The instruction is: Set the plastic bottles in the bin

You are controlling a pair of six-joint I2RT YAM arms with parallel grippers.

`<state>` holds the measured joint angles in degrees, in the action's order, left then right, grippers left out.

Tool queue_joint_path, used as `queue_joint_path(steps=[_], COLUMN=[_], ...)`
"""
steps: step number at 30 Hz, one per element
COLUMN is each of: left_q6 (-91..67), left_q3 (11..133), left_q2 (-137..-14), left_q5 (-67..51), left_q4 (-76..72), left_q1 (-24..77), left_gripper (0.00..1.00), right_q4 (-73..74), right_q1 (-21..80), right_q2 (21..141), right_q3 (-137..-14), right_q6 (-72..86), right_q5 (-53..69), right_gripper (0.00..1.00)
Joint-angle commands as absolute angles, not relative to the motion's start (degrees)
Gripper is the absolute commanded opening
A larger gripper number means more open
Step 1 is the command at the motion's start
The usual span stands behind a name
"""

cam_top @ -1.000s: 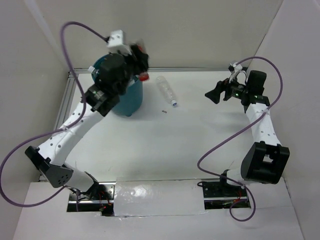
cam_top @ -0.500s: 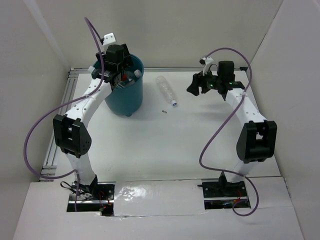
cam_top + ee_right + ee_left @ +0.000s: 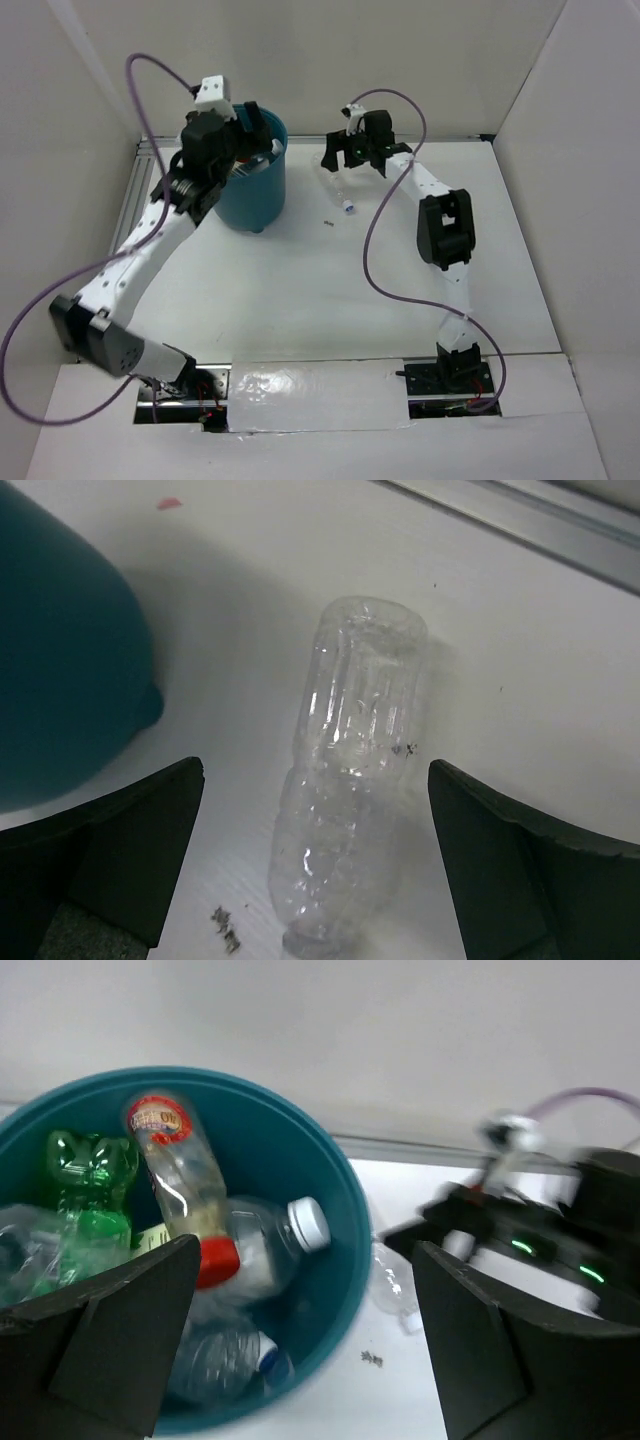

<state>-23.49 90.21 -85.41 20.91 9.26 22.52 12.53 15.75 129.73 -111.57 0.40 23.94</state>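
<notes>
The teal bin (image 3: 258, 195) stands at the back left and holds several bottles. Among them are a green one (image 3: 85, 1200), a clear one with a red cap (image 3: 185, 1190), a wider one with a white cap (image 3: 285, 1240) and one with a blue cap (image 3: 225, 1360). My left gripper (image 3: 243, 130) hovers open over the bin's rim (image 3: 340, 1170), holding nothing. One slim clear bottle (image 3: 350, 780) lies on the table right of the bin (image 3: 60, 670). My right gripper (image 3: 315, 870) hangs open above this bottle (image 3: 336, 185), one finger on each side, not touching it.
A small dark scrap (image 3: 328, 222) lies on the white table near the lying bottle's cap. A metal rail (image 3: 540, 530) runs along the back edge just behind the bottle. White walls enclose the table at the back and on both sides.
The left gripper opened and the red-capped bottle it carried now lies in the bin. The right arm swung left from the right side to above the lying clear bottle.
</notes>
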Motion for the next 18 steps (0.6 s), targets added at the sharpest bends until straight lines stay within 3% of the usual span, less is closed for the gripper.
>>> queue_joint_path(steps=[1,7,11,14,15,18], left_q6=[-21.3,-24.4,-28.3,-32.1,-32.7,-35.0], left_q3=[79.6,64.0,55.5,50.1,48.8,43.8], left_q2=[-73.6,-58.4,-51.7,-49.0,-47.5,-45.5], left_q5=[15.9,14.6,13.7,13.1,12.1,7.3], left_q4=[5.6,10.8,13.7,15.7,15.7,15.7], left_q1=[23.7,24.3,24.8,24.8,24.8,25.8], left_gripper=[1.0,1.0,1.0,1.0,1.0,1.0], right_q4=[11.6,13.7,14.2,14.9,14.9,15.4], right_q1=[17.8,20.0,20.6,20.6,20.6,19.3], right_q2=[134.6,142.2,142.8,142.2,140.1,133.5], right_q3=[-118.6,-123.5,-123.0,-120.7,-119.7,-116.9], right_q6=[-0.3,-4.5,-6.4,-7.5,-7.5,-6.9], right_q5=[19.1,12.0,11.2,11.2,12.6,15.3], right_gripper=[1.0,0.96,0.82,0.56,0.41,0.19])
